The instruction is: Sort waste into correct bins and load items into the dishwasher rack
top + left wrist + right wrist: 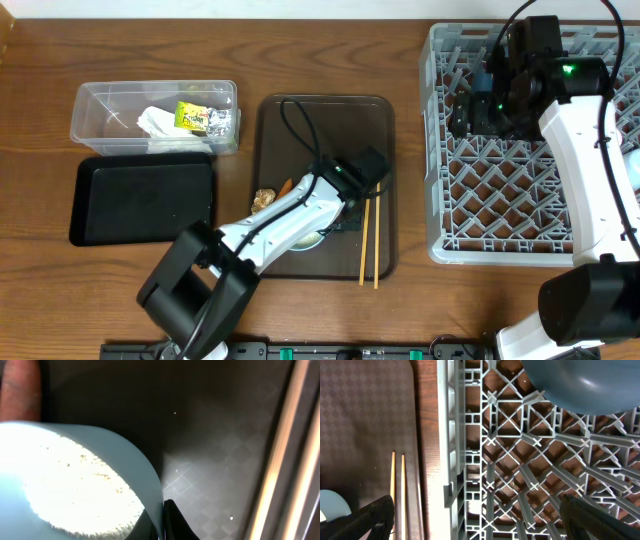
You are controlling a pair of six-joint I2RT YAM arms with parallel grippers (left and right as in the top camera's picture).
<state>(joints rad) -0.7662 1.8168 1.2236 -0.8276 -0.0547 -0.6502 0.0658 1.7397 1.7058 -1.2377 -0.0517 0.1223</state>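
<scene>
Starting on the left of the wooden bench (pixel 40 100), we've got the clear plastic rectangular tub (pixel 95 110) holding the crumpled white tissue (pixel 155 122) and the yellow-green and silver foil wrapper (pixel 195 117). Just in front of it the shallow black rectangular tray (pixel 140 200) looks bare.

Next is the brown serving tray (pixel 330 130). The small brown food bit (pixel 265 197) and the orange carrot-like stick (pixel 285 186) lie together at its left edge.

The left pincer (pixel 161 525) is down on that tray and closed on the rim of the small light blue cup (pixel 100 440). We see one dark finger tight against the outside of the wall. White rice grains (pixel 75 485) sit inside the cup.

The two thin wooden chopsticks (pixel 369 240) lie side by side near the tray's right edge.

Far right is the large square grey plastic rack (pixel 500 200). The right pincer (pixel 485 520) hovers over its left part, fingers spread wide and holding nothing. The large dark blue bowl (pixel 580 385) already rests on the pegs.
</scene>
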